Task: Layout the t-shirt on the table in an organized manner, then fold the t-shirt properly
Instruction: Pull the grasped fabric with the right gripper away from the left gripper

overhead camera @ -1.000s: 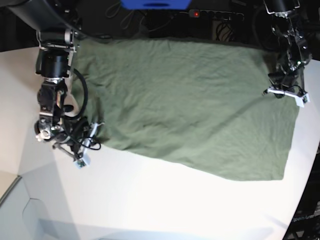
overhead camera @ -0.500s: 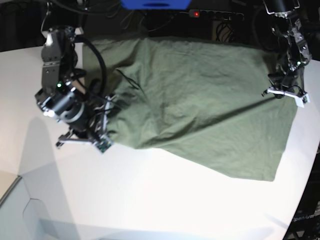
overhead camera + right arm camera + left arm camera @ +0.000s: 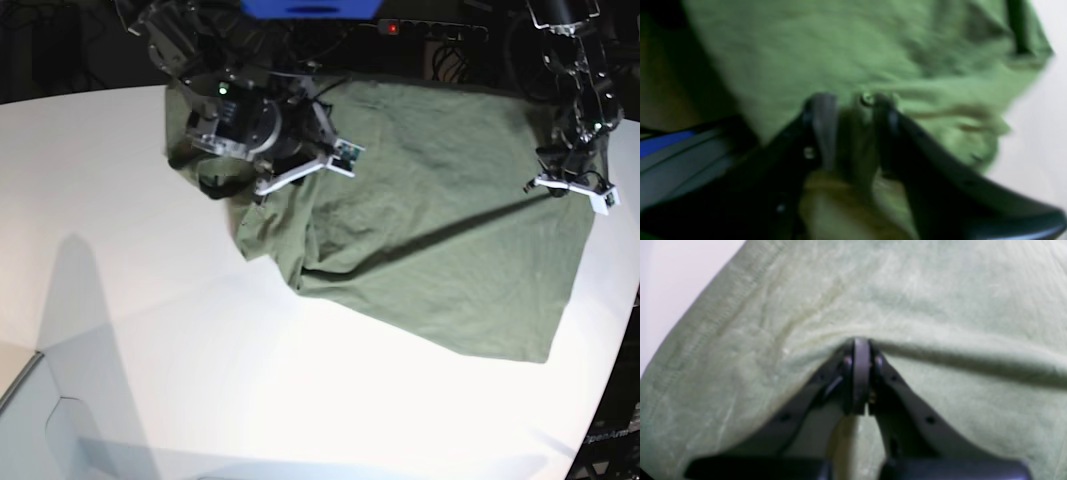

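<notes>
The olive-green t-shirt lies on the white table, its left part lifted and bunched. My right gripper is at the back left, raised above the table, and is partly open around a fold of the shirt; the wrist view shows cloth at the gripper. My left gripper rests at the shirt's right edge, shut on a ridge of cloth at the gripper tips. A taut crease runs from my left gripper to the shirt's front edge. The collar is hidden.
A blue object, a power strip with a red light and cables sit behind the table's back edge. The table's curved edge runs close to the shirt on the right. A seam crosses the front left corner.
My right gripper has swept from the front left to the back and rightward, carrying the shirt's left edge with it and bunching that side. The left gripper has not moved.
</notes>
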